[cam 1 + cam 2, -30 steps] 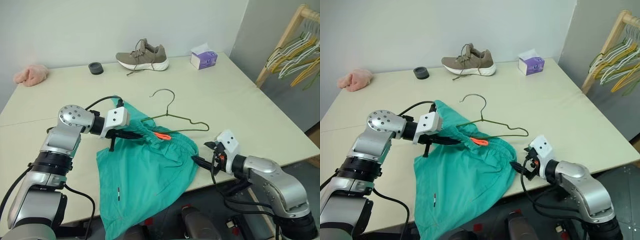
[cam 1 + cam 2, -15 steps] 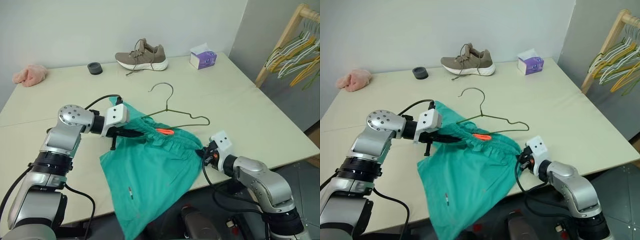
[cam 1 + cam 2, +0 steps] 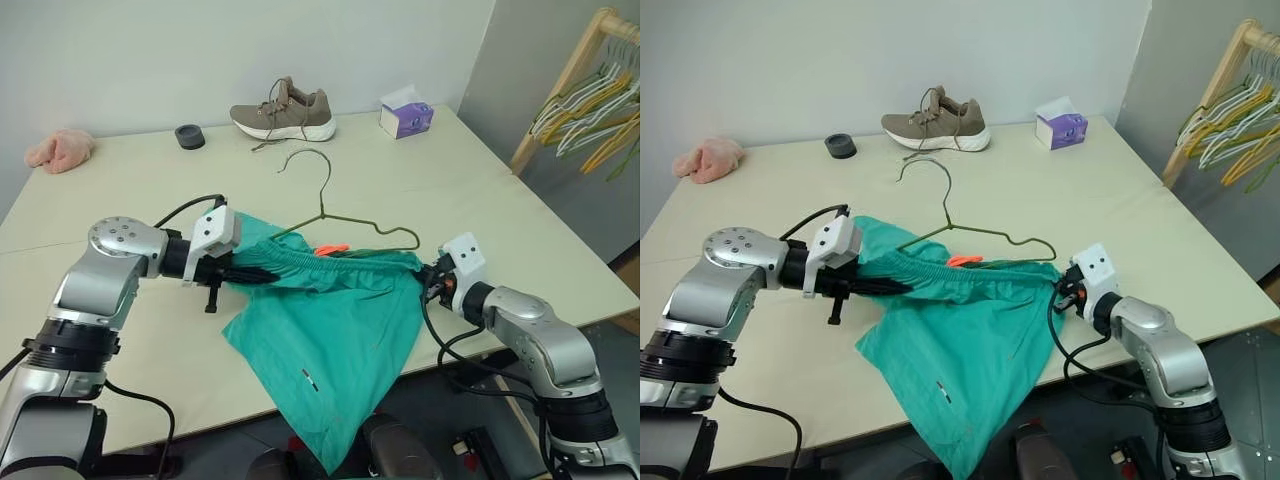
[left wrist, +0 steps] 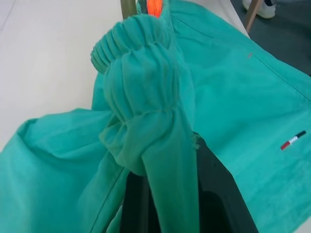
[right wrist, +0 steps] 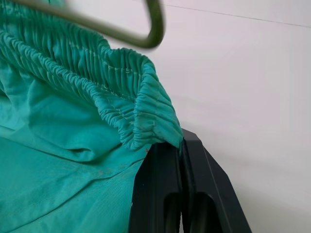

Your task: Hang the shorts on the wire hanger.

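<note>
The shorts are of thin teal-green woven fabric with a gathered, ribbed elastic waistband, a small orange tag at the band and a tiny striped label on one leg. They are stretched by the waistband between the two grippers above the front part of the pale cream table, and the legs hang in soft folds over the table's front edge. The left gripper has its black fingers pinched tight on one bunched end of the waistband; the wrist view shows the cloth wrapped between them. The right gripper has its fingers pressed together on the other end of the band, the elastic puckered just above the tips. The wire hanger is a thin, dull olive-grey triangle with a curved hook, its left end tucked inside the waist opening and its right end still outside, its lower bar close to the band. Well behind, near the wall, stand a taupe knit sneaker with a white sole and a purple tissue box.
</note>
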{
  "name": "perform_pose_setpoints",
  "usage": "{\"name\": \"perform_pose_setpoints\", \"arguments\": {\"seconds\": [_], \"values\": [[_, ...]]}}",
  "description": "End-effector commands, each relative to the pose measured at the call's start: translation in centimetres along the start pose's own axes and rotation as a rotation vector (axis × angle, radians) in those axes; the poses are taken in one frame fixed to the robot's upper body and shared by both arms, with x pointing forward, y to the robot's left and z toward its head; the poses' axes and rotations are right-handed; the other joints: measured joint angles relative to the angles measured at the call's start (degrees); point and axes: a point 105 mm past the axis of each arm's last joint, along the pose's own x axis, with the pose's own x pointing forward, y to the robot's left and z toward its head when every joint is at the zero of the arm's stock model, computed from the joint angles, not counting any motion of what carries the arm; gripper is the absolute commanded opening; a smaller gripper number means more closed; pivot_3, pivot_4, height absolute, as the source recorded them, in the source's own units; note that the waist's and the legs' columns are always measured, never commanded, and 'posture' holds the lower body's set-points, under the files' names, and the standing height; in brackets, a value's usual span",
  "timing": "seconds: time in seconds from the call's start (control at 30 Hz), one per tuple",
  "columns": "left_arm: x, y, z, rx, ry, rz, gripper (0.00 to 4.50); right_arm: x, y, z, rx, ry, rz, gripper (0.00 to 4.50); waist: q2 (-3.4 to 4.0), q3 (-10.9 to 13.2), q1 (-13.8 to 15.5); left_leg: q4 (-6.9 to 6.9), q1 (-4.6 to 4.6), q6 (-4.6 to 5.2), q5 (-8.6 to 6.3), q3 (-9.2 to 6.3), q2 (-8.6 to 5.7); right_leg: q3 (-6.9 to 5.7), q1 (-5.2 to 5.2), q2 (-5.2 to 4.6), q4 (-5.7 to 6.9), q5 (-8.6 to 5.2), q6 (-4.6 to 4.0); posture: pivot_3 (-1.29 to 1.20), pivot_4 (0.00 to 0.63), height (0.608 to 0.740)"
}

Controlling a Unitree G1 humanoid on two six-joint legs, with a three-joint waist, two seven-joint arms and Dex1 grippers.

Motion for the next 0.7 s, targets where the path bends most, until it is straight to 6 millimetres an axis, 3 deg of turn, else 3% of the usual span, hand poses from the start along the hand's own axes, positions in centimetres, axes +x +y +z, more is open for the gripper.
{"name": "perform_pose_setpoints", "arguments": {"seconds": [0.03,0.23,0.4,0.7], "values": [[-2.2,0.4,1.4,0.046,-0.011,0.05,0.0,-1.4,-3.0,-0.1,-0.001,0.014,-0.121,0.04,0.0,0.0,0.04,0.0,0.0,0.0,0.0,0.0,0.0,0.0,0.0,0.0,0.0,0.0,0.0,-0.23,0.101,0.74],[-2.3,0.2,1.1,0.058,0.013,0.036,0.0,-1.5,-3.3,-0.1,0.055,0.02,-0.132,0.04,0.0,0.0,0.19,0.0,0.01,0.0,0.0,0.02,-0.01,0.02,0.0,0.0,0.0,0.0,0.0,-0.23,0.102,0.74],[-2.5,1.2,0.7,0.065,0.028,0.103,0.0,-1.8,-3.2,0.1,0.034,0.021,-0.113,0.04,0.0,0.0,0.33,0.0,0.01,0.0,0.0,0.02,0.0,0.02,0.0,0.01,-0.01,0.0,0.0,-0.23,0.103,0.74],[-2.3,3.1,1.0,0.076,-0.026,0.228,0.0,-2.3,-1.2,0.1,-0.035,0.034,-0.02,0.04,0.0,0.0,1.08,0.0,0.01,0.01,0.0,0.03,-0.01,0.02,0.0,0.03,-0.02,0.0,0.0,-0.24,0.106,0.74]]}}
